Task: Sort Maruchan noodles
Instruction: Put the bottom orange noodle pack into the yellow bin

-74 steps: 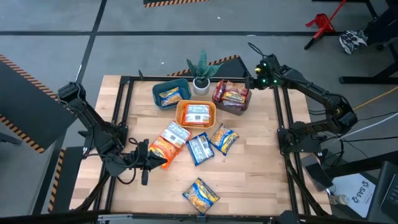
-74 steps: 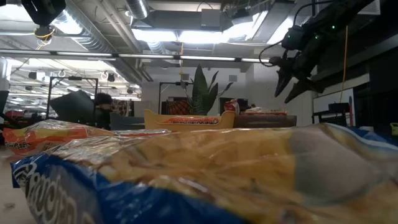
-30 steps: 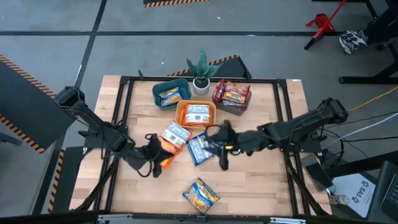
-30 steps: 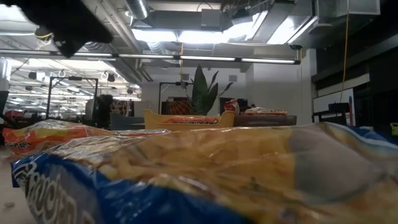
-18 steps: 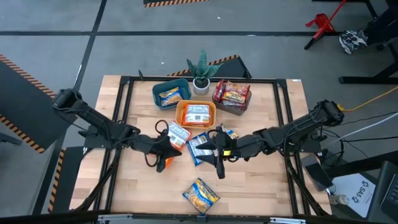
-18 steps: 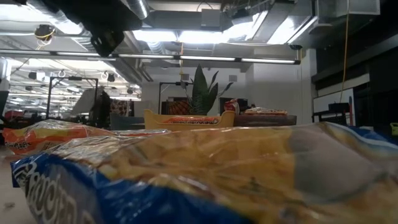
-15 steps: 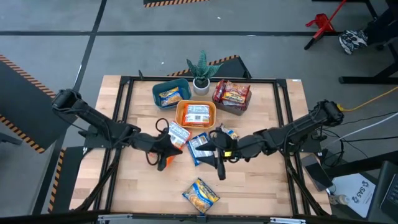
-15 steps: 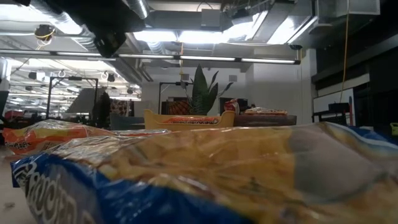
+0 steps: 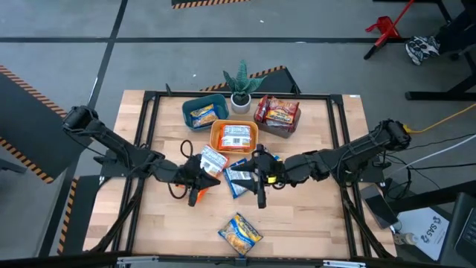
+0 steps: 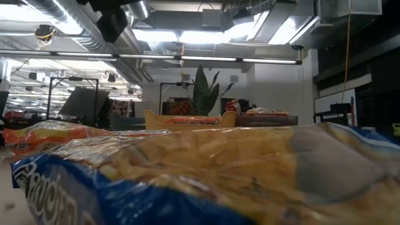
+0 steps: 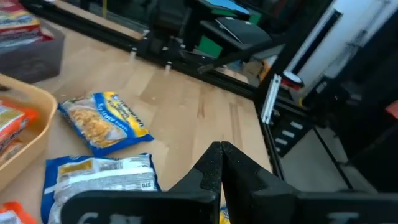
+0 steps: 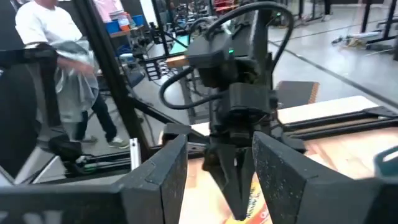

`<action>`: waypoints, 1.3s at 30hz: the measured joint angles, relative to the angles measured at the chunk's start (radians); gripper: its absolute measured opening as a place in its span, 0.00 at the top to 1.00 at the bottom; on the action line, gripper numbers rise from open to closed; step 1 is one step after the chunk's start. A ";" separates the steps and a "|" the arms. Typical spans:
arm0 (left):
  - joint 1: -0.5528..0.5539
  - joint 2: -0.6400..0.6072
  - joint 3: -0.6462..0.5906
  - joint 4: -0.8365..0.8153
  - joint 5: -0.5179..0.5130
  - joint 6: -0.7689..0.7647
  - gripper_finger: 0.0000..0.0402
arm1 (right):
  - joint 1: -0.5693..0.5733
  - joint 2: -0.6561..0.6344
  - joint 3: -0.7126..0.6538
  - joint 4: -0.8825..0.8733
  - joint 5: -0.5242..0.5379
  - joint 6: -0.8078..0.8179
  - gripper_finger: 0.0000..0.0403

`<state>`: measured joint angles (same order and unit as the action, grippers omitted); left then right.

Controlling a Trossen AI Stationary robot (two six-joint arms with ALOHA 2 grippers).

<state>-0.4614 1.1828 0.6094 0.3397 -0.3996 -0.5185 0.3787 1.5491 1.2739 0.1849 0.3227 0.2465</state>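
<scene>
Loose Maruchan noodles lie flat mid-table: a white-and-orange packet [image 9: 210,159], a blue-and-white one [image 9: 238,179], a yellow-and-blue one [image 11: 102,121] and an orange one [image 9: 195,195], mostly under my two grippers. Another yellow-and-blue packet [image 9: 239,232] lies near the front edge. More packets sit in the teal bin [image 9: 187,105], orange bin [image 9: 216,143] and grey bin [image 9: 286,129]. My left gripper [image 11: 221,155] hovers shut and empty above the orange packet. Facing it, my right gripper [image 12: 217,174] hovers open and empty over the blue-and-white packet.
A potted plant [image 9: 241,91] stands at the far edge between the teal and grey bins. A black frame rail [image 9: 338,141] runs along the table's sides. Bare wood lies at the near right [image 9: 305,223] and near left [image 9: 160,231]. A person [image 12: 56,56] stands beyond the table.
My left gripper has moved toward the table's right and far side, tipping up toward level, still shut. My right gripper has edged toward the table's left and tipped up to level, still open. The two grippers now stand closer together.
</scene>
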 joint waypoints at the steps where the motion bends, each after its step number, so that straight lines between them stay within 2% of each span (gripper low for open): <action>1: -0.009 0.000 0.000 0.000 -0.019 -0.011 1.00 | -0.005 0.005 0.000 0.003 -0.003 -0.014 0.59; 4: -0.042 0.000 0.000 0.004 -0.020 0.003 1.00 | -0.006 0.018 0.000 0.000 -0.054 -0.082 0.59; 7: -0.075 0.000 0.000 0.014 -0.002 0.023 0.96 | -0.006 0.030 0.000 0.004 -0.057 -0.127 0.59; 10: -0.103 0.001 0.000 0.019 -0.007 0.023 0.91 | -0.006 0.052 0.000 0.007 -0.069 -0.124 0.59; 14: -0.153 0.001 0.000 0.023 -0.002 0.031 0.82 | -0.005 0.074 0.001 0.007 -0.150 -0.098 0.56; 18: -0.178 0.001 0.000 0.023 -0.029 0.012 0.75 | -0.006 0.101 0.001 0.034 -0.144 -0.094 0.50; 22: -0.202 0.001 0.000 0.017 -0.037 -0.027 0.74 | -0.016 0.126 0.001 0.083 -0.131 -0.108 0.44; 26: -0.224 0.001 0.000 0.010 -0.086 -0.028 0.74 | -0.031 0.143 0.001 0.141 -0.117 -0.111 0.41; 30: -0.235 0.001 0.000 0.011 -0.117 -0.029 0.74 | -0.034 0.143 0.000 0.167 -0.125 -0.111 0.40; 39: -0.267 0.001 0.000 0.008 -0.117 -0.030 0.74 | -0.033 0.144 0.000 0.154 -0.122 -0.121 0.40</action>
<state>-0.7289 1.1839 0.6094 0.3481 -0.5166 -0.5483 0.3458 1.6932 1.2739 0.3392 0.2007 0.1256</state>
